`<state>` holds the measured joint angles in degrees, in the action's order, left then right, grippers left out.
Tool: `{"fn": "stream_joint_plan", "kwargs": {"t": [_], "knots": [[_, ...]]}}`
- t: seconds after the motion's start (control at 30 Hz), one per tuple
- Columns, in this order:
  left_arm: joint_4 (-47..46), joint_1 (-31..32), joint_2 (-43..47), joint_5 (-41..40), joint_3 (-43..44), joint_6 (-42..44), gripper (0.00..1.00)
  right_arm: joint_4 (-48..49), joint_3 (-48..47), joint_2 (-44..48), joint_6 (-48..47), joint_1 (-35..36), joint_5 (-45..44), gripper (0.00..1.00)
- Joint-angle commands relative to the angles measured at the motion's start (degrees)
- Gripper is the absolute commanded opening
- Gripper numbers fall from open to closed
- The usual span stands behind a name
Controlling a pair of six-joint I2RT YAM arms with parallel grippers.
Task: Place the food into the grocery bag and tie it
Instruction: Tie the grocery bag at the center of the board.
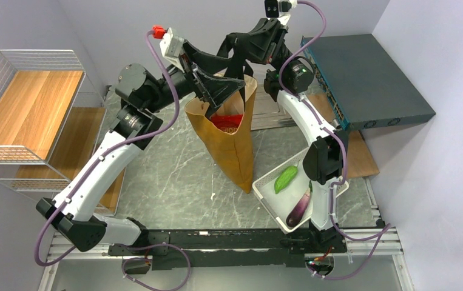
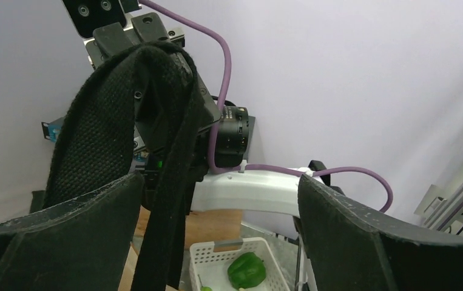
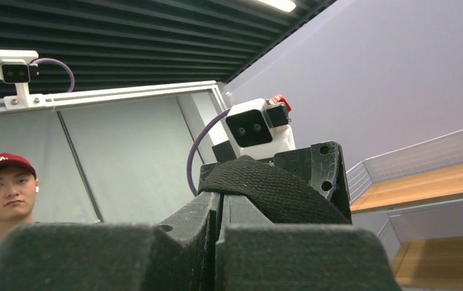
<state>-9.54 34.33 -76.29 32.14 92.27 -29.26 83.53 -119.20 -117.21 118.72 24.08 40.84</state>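
The mustard grocery bag (image 1: 232,148) hangs above the table by its black straps (image 1: 236,60). My right gripper (image 1: 244,43) is shut on the strap webbing (image 3: 271,188), which drapes over its closed fingertips (image 3: 219,200). My left gripper (image 1: 216,91) stands open at the bag's mouth. In its wrist view the straps (image 2: 162,212) hang between its spread fingers (image 2: 221,182), close to the left one. Food: a red packet (image 1: 226,121) shows inside the bag. A green pepper (image 1: 285,179) (image 2: 247,270) and a purple eggplant (image 1: 300,208) lie in the white basket (image 1: 265,188) (image 2: 216,247).
A wire shelf with wooden boards (image 1: 28,103) stands at the left. A dark flat box (image 1: 368,79) sits on a wooden board at the back right. A person in a red cap (image 3: 4,188) is beyond the table in the right wrist view.
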Motion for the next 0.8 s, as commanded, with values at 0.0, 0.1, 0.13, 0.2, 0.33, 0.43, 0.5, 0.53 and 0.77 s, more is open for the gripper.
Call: {"fn": "stream_joint_plan", "kwargs": {"t": [0.0, 0.1, 0.13, 0.2, 0.33, 0.43, 0.5, 0.53, 0.77], "knots": [[-0.32, 1.46, -0.74, -2.72, 2.27, 5.51, 0.99, 3.51, -2.69, 4.54, 17.80, -0.17, -6.74, 0.00], [0.94, 2.19, -2.99, 0.78, 5.61, 6.39, 0.99, 4.17, -1.75, 4.66, 18.12, -0.20, -6.89, 0.00], [0.80, 2.37, -3.46, 1.55, 6.10, 6.17, 1.00, 4.33, -1.76, 4.56, 18.26, -0.25, -6.91, 0.00], [0.05, 2.65, -3.88, 2.90, 5.75, 5.57, 0.99, 4.45, -2.24, 4.09, 18.59, -0.27, -6.91, 0.00], [-2.84, 2.85, -3.54, 3.73, 3.66, 3.15, 0.99, 4.46, -3.78, 2.90, 19.19, -0.55, -6.93, 0.00], [-0.48, 3.09, -4.24, 6.26, 5.02, 1.86, 1.00, 4.62, -4.55, 2.29, 19.75, -1.07, -7.40, 0.00], [1.92, 3.57, -3.42, 6.89, 5.07, 2.26, 0.99, 4.63, -5.03, 1.96, 20.05, -1.58, -7.37, 0.00], [2.77, 3.92, -2.52, 6.34, 4.16, 2.91, 0.99, 4.62, -5.24, 1.84, 20.14, -1.95, -7.28, 0.00], [2.05, 4.66, 0.18, 7.04, 0.01, 3.85, 0.90, 4.58, -5.38, 1.63, 20.07, -2.51, -7.30, 0.00]]}}
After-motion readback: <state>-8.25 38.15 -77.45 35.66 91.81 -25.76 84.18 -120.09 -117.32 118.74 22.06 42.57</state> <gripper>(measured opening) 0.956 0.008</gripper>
